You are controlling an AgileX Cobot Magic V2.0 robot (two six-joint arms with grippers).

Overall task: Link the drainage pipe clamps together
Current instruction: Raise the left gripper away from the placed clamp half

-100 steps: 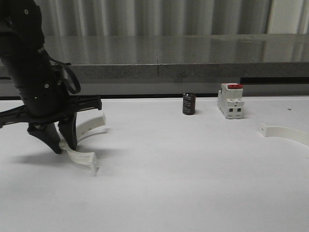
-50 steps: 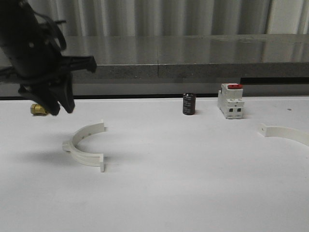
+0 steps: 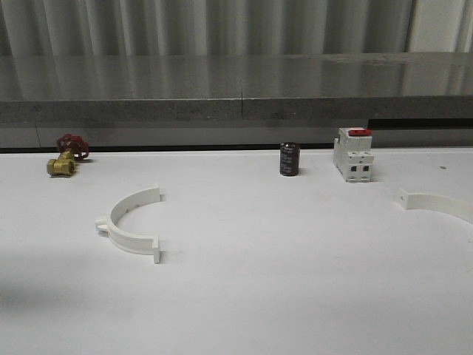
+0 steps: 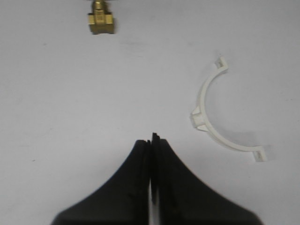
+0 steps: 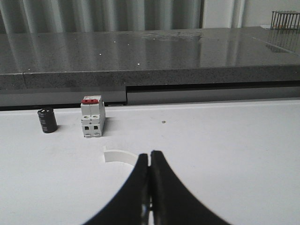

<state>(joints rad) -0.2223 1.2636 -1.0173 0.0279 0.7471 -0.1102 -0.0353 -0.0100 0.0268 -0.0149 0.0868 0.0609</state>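
Note:
One white drainage pipe clamp half-ring (image 3: 127, 225) lies flat on the table's left side, its open side facing right. From the left wrist camera the same clamp (image 4: 213, 123) lies free on the table, well off to one side of my left gripper (image 4: 151, 139), which is shut and empty. The second clamp (image 3: 437, 203) lies at the table's right edge, partly cut off by the frame. My right gripper (image 5: 150, 155) is shut and empty, just in front of that clamp (image 5: 119, 155), whose far end is hidden behind the fingers.
A brass valve with a red handle (image 3: 65, 157) sits at the back left, also the brass valve (image 4: 101, 19) in the left wrist view. A black cylinder (image 3: 289, 159) and a white breaker with red switch (image 3: 353, 154) stand at the back centre. A grey ledge (image 3: 236, 92) runs behind the table.
The left arm has lifted off the left clamp and withdrawn out of the front view, leaving the clamp lying flat on the table. The brass valve is now uncovered.

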